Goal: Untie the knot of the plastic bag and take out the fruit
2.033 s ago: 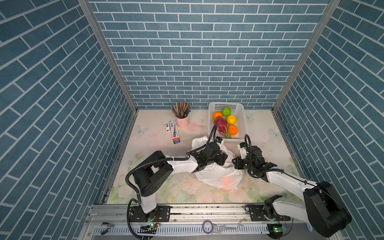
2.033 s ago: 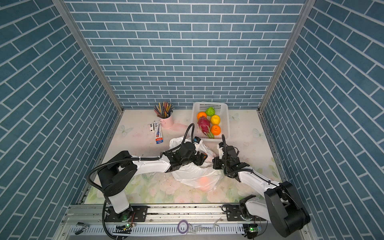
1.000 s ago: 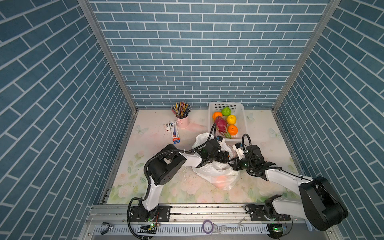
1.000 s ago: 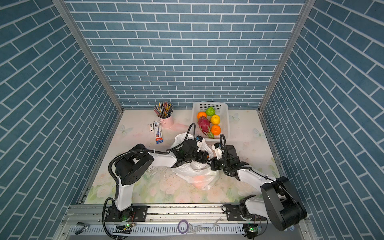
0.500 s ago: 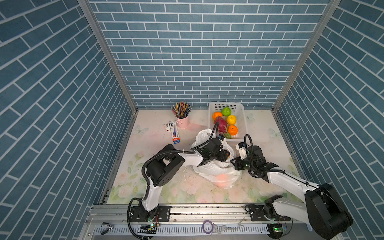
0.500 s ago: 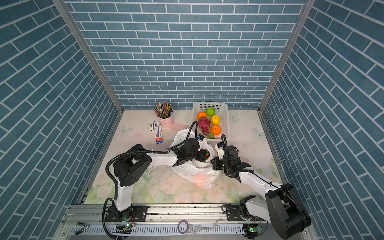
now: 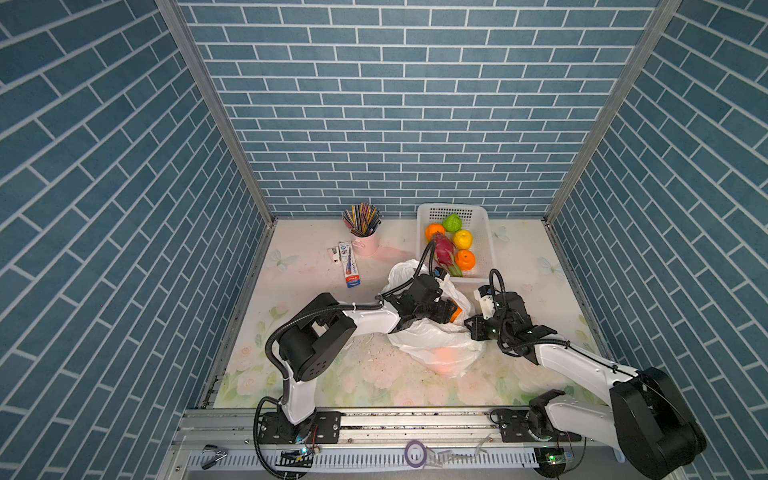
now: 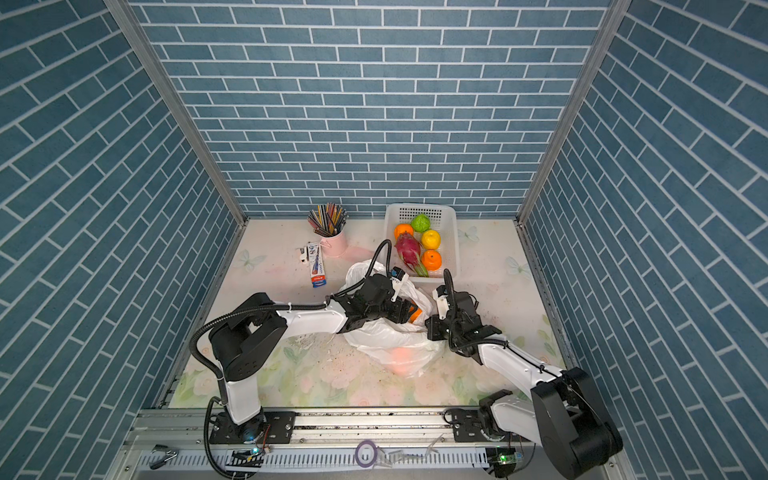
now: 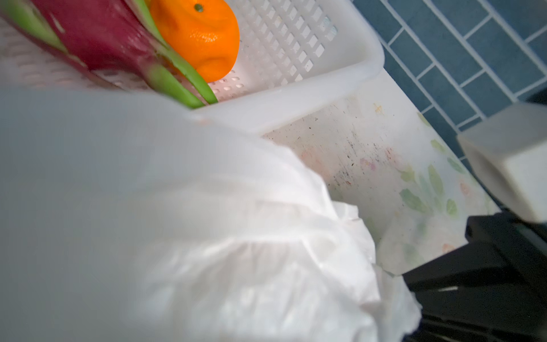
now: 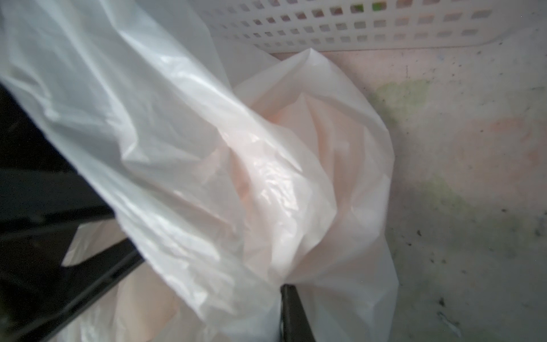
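Left hand in plastic bag, grip unclear, fruit newly exposed; right hand clamped on bag.

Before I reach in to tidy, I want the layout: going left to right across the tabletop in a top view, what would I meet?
Small white object → toothpaste box → plastic bag. The pencil cup and basket overlap these, so they are left out.

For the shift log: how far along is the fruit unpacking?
Done: the plastic bag is open and five fruits sit in the basket. In hand: the right gripper pinches the bag's edge while the left gripper is at an orange in its mouth. Left: an orange shape shows through the bag.
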Motion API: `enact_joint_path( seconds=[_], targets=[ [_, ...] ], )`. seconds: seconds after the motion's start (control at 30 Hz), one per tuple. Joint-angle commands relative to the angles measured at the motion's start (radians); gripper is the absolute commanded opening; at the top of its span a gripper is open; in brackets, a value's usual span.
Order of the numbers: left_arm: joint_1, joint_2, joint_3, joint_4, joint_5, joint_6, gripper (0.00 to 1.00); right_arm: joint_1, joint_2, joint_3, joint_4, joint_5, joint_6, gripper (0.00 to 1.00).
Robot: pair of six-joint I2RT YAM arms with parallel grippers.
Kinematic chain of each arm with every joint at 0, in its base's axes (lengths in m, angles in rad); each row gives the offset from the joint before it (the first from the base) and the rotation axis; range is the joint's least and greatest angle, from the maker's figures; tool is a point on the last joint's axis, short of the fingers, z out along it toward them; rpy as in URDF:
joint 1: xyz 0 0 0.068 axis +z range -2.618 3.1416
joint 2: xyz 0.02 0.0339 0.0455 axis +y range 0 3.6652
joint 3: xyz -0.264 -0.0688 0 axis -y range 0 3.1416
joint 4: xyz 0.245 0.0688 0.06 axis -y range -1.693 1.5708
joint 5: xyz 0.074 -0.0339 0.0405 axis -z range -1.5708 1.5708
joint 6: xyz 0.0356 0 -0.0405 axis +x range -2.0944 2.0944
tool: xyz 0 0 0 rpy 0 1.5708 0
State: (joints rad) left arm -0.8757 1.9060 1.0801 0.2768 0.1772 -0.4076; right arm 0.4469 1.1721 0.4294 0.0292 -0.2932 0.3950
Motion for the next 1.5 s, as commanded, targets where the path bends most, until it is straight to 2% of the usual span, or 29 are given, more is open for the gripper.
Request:
enact_joint_path(
  seconds=[0.0,0.17,0.23,0.37,0.67,0.7,0.9,1.03,1.37,1.47],
  targets=[
    [0.002,0.063,0.04,0.023,0.013,0.028,0.76,0.003,-0.009,0.005,0.005,-0.021,-0.008,0.09],
    [0.001,0.128,0.101,-0.016,0.013,0.021,0.81,0.004,-0.002,0.002,0.014,-0.053,-0.023,0.09],
    [0.001,0.15,0.116,-0.003,0.063,0.02,0.87,0.005,0.004,-0.004,0.026,-0.076,-0.026,0.09],
    [-0.002,0.187,0.123,0.027,0.127,0.012,0.88,0.004,0.011,-0.008,0.041,-0.089,-0.023,0.09],
    [-0.009,0.274,0.19,-0.152,0.049,0.074,0.86,0.004,0.011,-0.008,0.032,-0.073,-0.033,0.08],
    [-0.012,0.273,0.192,-0.162,0.041,0.076,0.85,0.004,0.011,-0.008,0.03,-0.071,-0.033,0.08],
    [-0.01,0.224,0.179,-0.153,0.054,0.071,0.63,0.004,0.009,-0.007,0.022,-0.052,-0.033,0.08],
    [-0.01,0.167,0.16,-0.138,0.067,0.052,0.48,0.004,0.003,-0.005,0.001,0.004,-0.02,0.09],
    [-0.008,0.012,0.052,-0.076,0.099,0.028,0.33,0.004,0.004,0.001,-0.024,0.091,0.023,0.1],
    [-0.008,-0.03,0.021,-0.065,0.115,0.036,0.33,0.004,0.011,0.005,-0.032,0.115,0.037,0.11]
  ],
)
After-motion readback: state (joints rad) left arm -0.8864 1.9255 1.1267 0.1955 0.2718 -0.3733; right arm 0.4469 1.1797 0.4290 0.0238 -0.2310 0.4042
